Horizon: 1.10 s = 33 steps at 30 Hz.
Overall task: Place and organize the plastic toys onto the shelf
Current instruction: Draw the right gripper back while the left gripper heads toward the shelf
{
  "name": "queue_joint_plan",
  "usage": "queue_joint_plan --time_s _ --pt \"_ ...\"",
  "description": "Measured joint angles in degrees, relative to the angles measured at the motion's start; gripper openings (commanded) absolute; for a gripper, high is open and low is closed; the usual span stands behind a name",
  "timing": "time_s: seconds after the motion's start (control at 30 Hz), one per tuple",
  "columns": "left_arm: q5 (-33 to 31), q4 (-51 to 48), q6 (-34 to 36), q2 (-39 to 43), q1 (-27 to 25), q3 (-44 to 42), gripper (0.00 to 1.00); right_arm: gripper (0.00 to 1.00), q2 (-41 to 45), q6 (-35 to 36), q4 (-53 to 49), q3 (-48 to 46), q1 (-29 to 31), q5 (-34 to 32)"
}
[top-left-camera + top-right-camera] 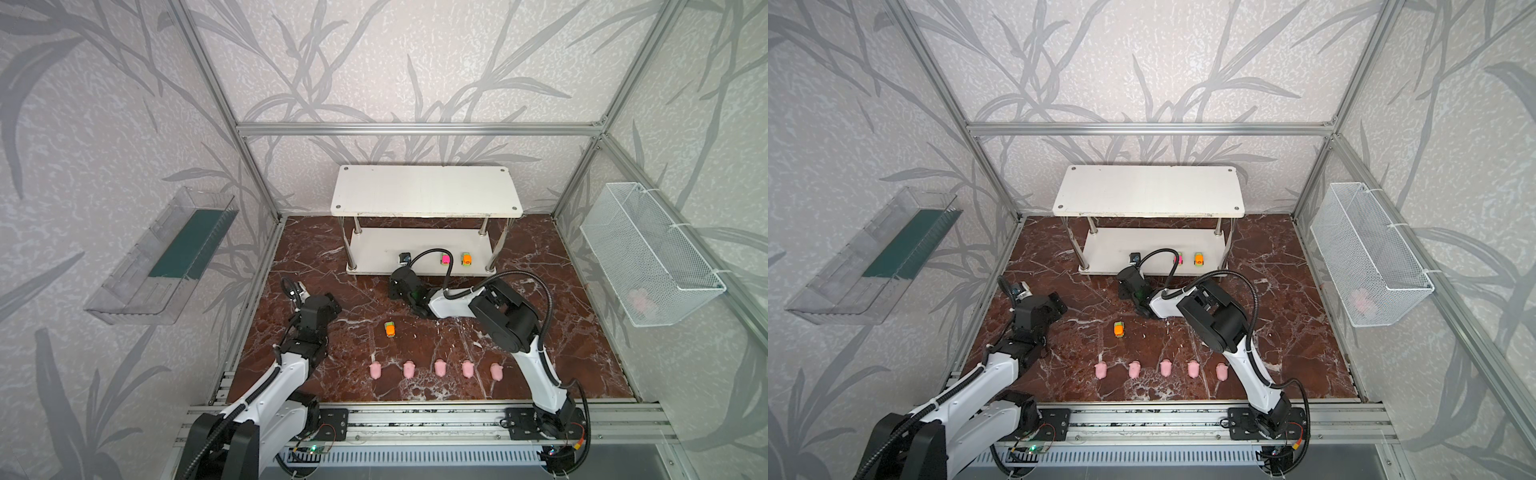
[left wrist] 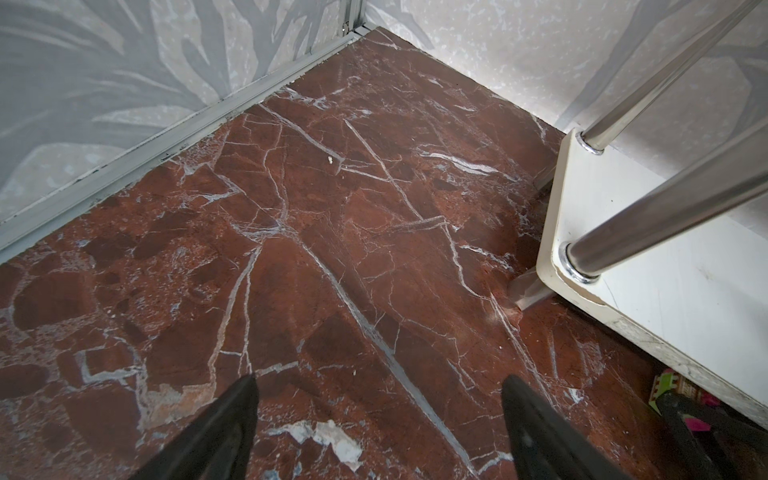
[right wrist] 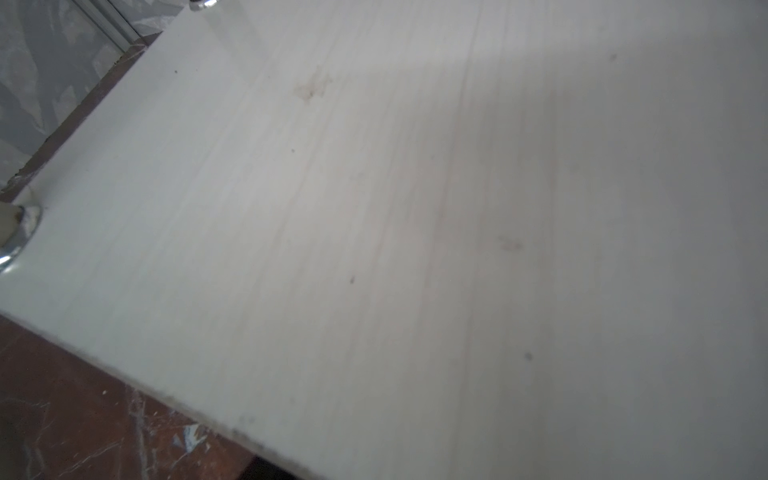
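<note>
The left gripper [image 2: 379, 411] is being held wide open above bare marble floor [image 2: 332, 249]; the shelf [image 2: 665, 299] corner is being shown beyond its fingertips, off to one side.

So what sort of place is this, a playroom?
Probably a robot test cell, not a home: two robot arms bolted to a metal rail, an aluminium frame holding wallpapered panels round a marble-look tabletop, and toy pigs lined up before a small shelf.
</note>
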<state>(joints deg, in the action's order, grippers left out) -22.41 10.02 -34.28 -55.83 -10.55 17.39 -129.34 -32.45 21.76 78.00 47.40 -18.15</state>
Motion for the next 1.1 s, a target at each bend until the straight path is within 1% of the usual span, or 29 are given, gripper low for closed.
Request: queue_joint_plan --time_s 0.1,0.27,0.5,0.7,0.83,0.93,1.1 --pt "0.0 0.17 0.0 -0.26 0.0 0.0 0.89 0.28 -0.07 -0.22 -0.17 0.02 -0.09 0.0" --pt "0.0 0.33 0.0 -0.26 0.0 -0.02 0.89 0.2 -0.07 -0.26 0.17 -0.59 -0.66 -0.35" --pt "0.0 0.61 -0.02 -0.31 0.02 -0.24 0.89 0.21 1.2 -0.35 3.85 -4.44 -0.68 -0.26" --pt "0.26 1.4 -0.35 -1.27 0.02 -0.31 0.89 0.2 6.05 -0.46 5.03 -11.76 -0.68 0.72" --pt "1.03 2.08 -0.85 -2.67 0.02 -0.22 0.89 0.2 9.2 -0.02 4.83 -15.65 -0.68 2.69" --pt "1.79 1.86 -1.09 -4.33 0.13 1.18 0.89 0.2 11.65 0.81 4.46 -18.56 -0.68 4.52" --pt "4.48 1.97 -1.18 -7.5 0.26 6.73 0.89 0.21 17.53 2.08 3.23 -22.99 -0.9 6.62"
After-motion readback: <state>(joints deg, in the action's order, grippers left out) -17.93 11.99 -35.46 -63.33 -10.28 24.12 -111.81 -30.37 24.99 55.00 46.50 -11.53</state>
